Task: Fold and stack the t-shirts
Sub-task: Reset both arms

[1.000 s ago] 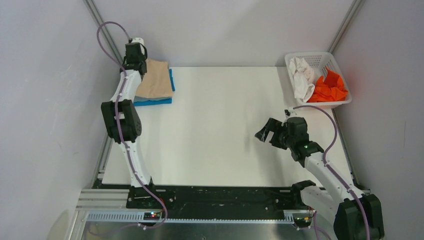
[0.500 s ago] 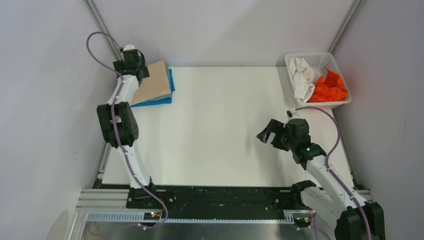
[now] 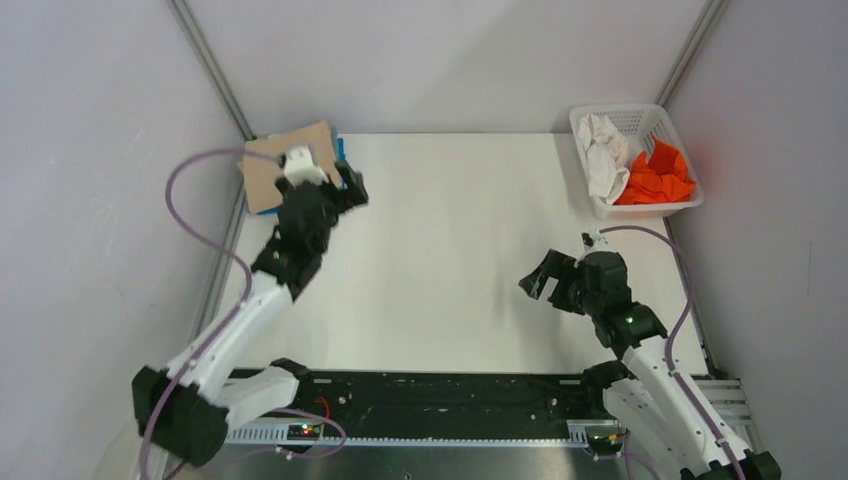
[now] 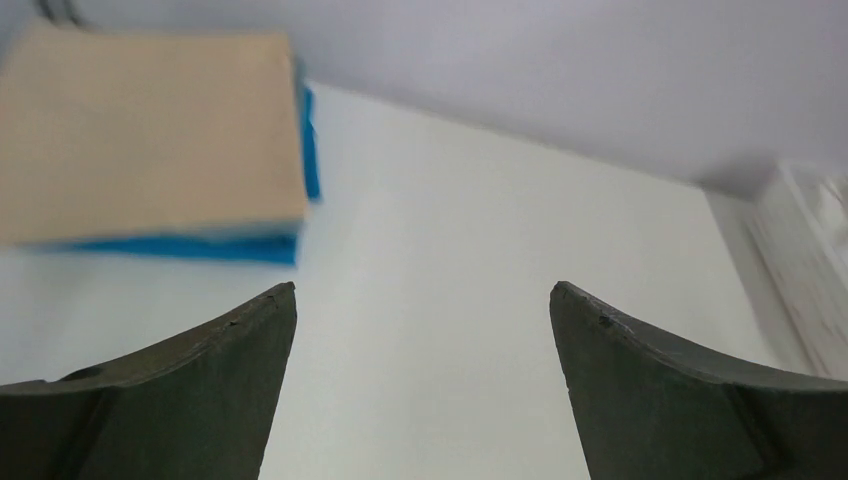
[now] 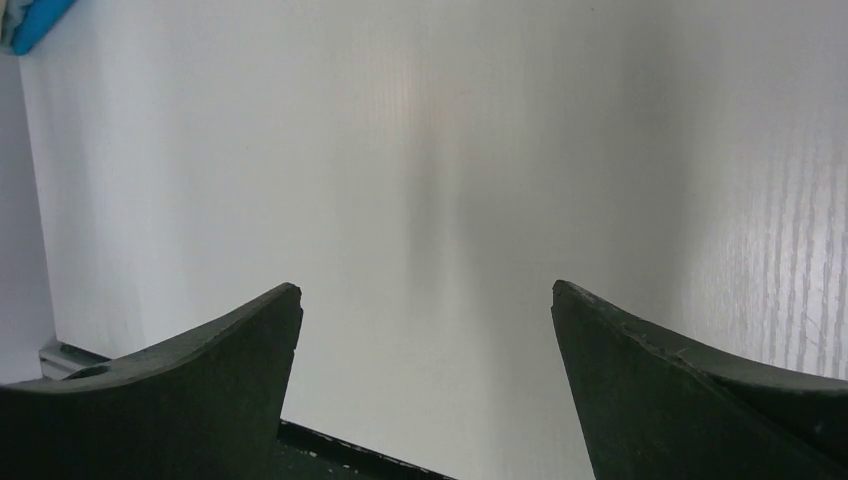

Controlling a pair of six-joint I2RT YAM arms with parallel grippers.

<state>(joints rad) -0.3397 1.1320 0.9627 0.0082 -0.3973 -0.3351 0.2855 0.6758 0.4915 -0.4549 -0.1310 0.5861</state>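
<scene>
A folded tan t-shirt (image 3: 285,160) lies on a folded bright blue t-shirt (image 3: 340,150) at the table's far left corner. The left wrist view shows the tan shirt (image 4: 150,130) with the blue shirt's edge (image 4: 200,247) under it. A crumpled white t-shirt (image 3: 605,150) and an orange t-shirt (image 3: 655,178) lie in the basket. A grey-blue shirt shows between the tan and blue ones. My left gripper (image 3: 352,190) is open and empty, just right of the stack; its jaws (image 4: 423,300) frame bare table. My right gripper (image 3: 537,275) is open and empty over the table's right half, as its wrist view (image 5: 425,295) shows.
The white lattice basket (image 3: 680,208) stands at the far right corner; its blurred edge shows in the left wrist view (image 4: 810,260). Grey walls close the table on three sides. The black base rail (image 3: 440,395) runs along the near edge.
My left arm has swung up and right off the stack, and its gripper now sits beside the stack's right edge. The tan shirt has turned slightly. The right gripper has barely shifted.
</scene>
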